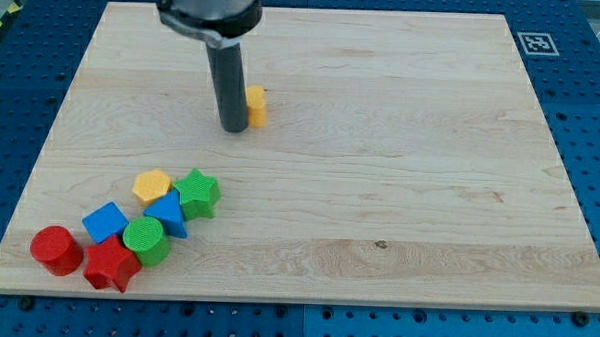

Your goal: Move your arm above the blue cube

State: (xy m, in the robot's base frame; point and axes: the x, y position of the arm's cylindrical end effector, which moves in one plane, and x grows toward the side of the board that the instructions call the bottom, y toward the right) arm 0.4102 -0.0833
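The blue cube sits in a cluster of blocks at the view's lower left. My tip rests on the board at the view's upper middle, far above and to the right of the blue cube. A yellow block touches the rod's right side, partly hidden behind it. Around the blue cube lie a yellow hexagon block, a green star block, a second blue block, a green cylinder, a red star block and a red cylinder.
The wooden board lies on a blue perforated table. A black and white marker tag is at the board's upper right corner.
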